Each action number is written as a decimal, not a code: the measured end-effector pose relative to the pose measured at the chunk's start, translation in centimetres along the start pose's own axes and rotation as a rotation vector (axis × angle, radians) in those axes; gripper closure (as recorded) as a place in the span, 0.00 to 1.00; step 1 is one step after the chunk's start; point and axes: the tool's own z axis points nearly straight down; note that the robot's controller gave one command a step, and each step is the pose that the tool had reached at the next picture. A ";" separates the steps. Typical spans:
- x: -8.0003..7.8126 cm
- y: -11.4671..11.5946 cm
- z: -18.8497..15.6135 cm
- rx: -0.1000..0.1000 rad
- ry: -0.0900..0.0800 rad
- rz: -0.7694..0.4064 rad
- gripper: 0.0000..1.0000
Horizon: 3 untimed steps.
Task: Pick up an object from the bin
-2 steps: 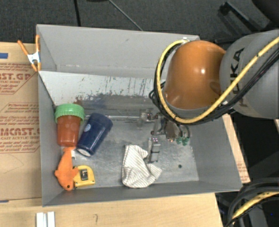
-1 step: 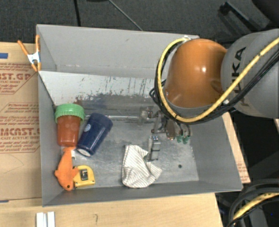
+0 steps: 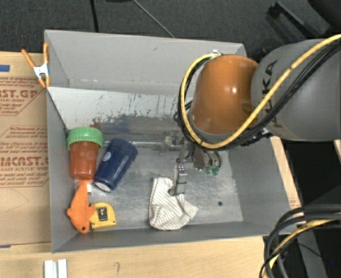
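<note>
My gripper reaches down from under the orange dome into the middle of the bin, its fingertips resting on the upper edge of a crumpled white striped cloth that lies near the bin's front wall. To the left lies a dark blue cup on its side. Beside it is an orange jar with a green lid. A yellow tape measure and an orange toy fish sit in the front left corner.
The arm and its orange dome cover the back right of the bin. Bare bin floor shows right of the cloth and behind the cup, up to the sloped back wall.
</note>
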 end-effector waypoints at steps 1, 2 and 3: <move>0.0 -1.1 7.1 0.001 0.006 -0.028 0.00; 0.3 -2.2 10.5 0.001 0.017 0.002 0.00; 1.1 -3.1 12.3 0.000 0.011 -0.102 1.00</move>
